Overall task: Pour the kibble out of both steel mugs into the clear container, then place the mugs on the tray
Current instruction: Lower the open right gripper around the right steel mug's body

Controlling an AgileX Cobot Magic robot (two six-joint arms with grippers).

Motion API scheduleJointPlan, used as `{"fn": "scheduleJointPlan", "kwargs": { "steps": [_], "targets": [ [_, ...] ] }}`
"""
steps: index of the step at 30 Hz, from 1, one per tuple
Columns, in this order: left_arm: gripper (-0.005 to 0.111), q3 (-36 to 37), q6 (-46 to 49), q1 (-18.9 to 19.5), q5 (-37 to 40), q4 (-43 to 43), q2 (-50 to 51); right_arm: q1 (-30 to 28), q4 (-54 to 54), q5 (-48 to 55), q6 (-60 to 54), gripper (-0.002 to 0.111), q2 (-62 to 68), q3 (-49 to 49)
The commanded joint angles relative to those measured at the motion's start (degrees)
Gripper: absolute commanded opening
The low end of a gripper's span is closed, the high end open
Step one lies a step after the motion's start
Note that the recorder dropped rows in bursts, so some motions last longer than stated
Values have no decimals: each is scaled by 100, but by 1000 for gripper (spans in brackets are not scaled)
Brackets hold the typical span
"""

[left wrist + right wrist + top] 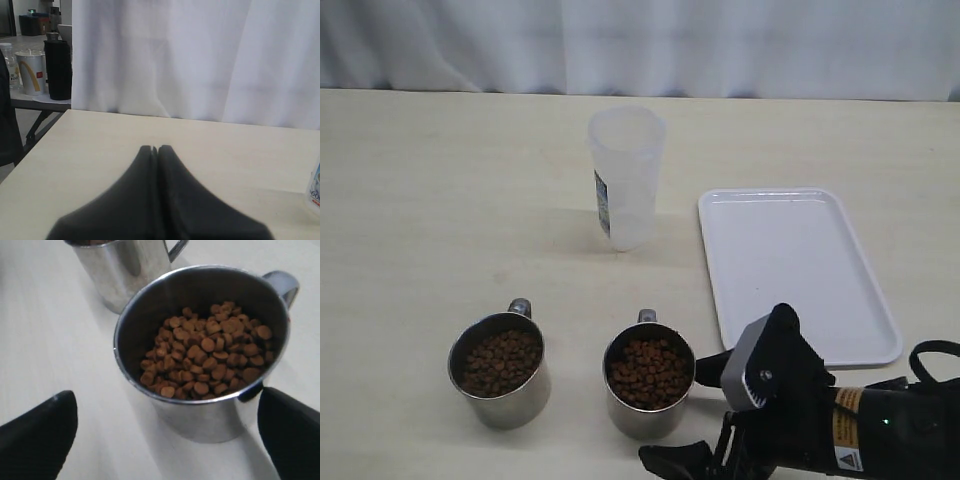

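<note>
Pale table (440, 180) fills the exterior view, and a white curtain (620, 40) is seen along the top edge. The container (625, 180) is stood upright at upper centre. The tray (800, 270) is laid flat at right of centre, apart from the container.

The left mug (498, 370) is placed at lower left and the centre mug (648, 385) at lower centre. Both are upright, with handles turned toward the top of the frame. Kibble (648, 372) is held in both.

The right gripper (165, 440) is positioned at lower right. Its jaws are spread wide, one on each side of the centre mug, and nothing is clamped. Contact between one finger and the mug wall cannot be confirmed.

The left gripper (155, 150) is shown only in its wrist view, over bare table. Its fingers are pressed together with nothing between them.
</note>
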Motion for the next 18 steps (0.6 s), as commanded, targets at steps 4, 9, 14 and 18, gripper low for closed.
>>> {"fn": "scheduleJointPlan", "kwargs": {
  "steps": [4,9,14,18],
  "targets": [
    [0,12,-9,5,-56,-21,-14,20,151,-709,-31,103,663,-59],
    [0,12,-9,5,-56,-21,-14,20,590,-1214,-529,103,1127,-59],
    [0,12,-9,5,-79,-21,-14,20,601,-1483,-567,103,1324,-70],
    [0,12,-9,5,-79,-21,-14,20,550,-1420,-261,103,1334,-266]
  ]
}}
